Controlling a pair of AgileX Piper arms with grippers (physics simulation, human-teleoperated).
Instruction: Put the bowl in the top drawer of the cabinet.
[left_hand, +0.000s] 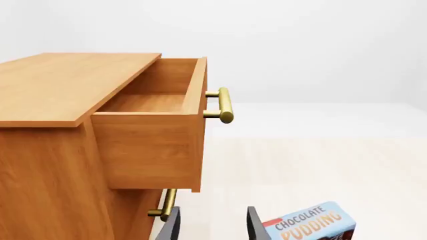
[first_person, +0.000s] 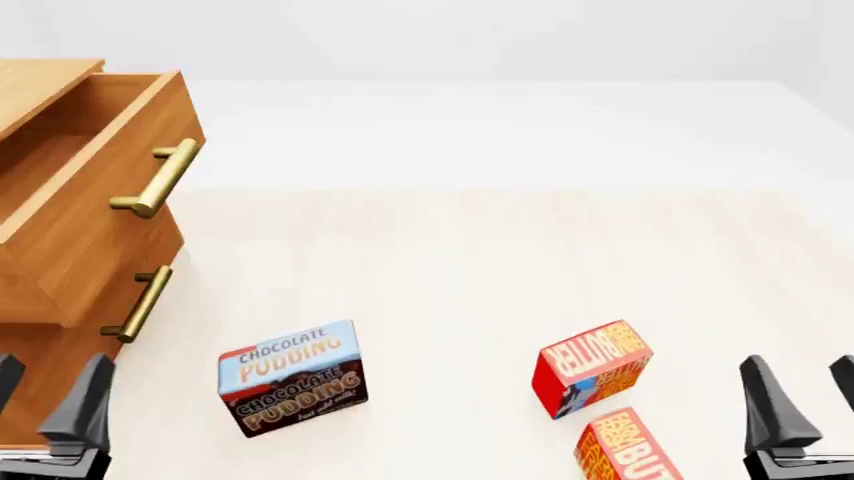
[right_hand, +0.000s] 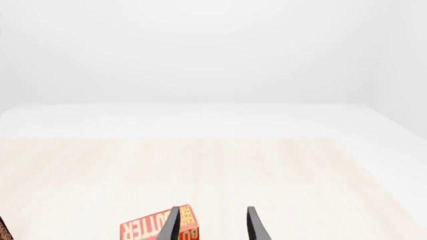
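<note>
My left pincer (first_person: 51, 400) sits low at the near left edge of the counter (first_person: 467, 270), its fingers spread apart with nothing between them. My right pincer (first_person: 798, 395) sits low at the near right edge, likewise spread and holding nothing. Just beyond the left pincer stands the cabinet (first_person: 27, 380), with the lower drawer (first_person: 80, 335) pushed in and its brass handle (first_person: 138, 303) facing the counter. Above it the top drawer (first_person: 94, 210) is pulled out; the left wrist view shows its wooden floor (left_hand: 143, 102) bare, and its handle (first_person: 158, 178) juts out from the front panel. To the right of the left pincer lies a pudding box (first_person: 291, 377), tilted on the counter. Nearer the right pincer lie two red butter boxes, one (first_person: 594, 367) farther back and one (first_person: 627, 450) at the near edge, close together. The bowl appears in none of the three views.
</note>
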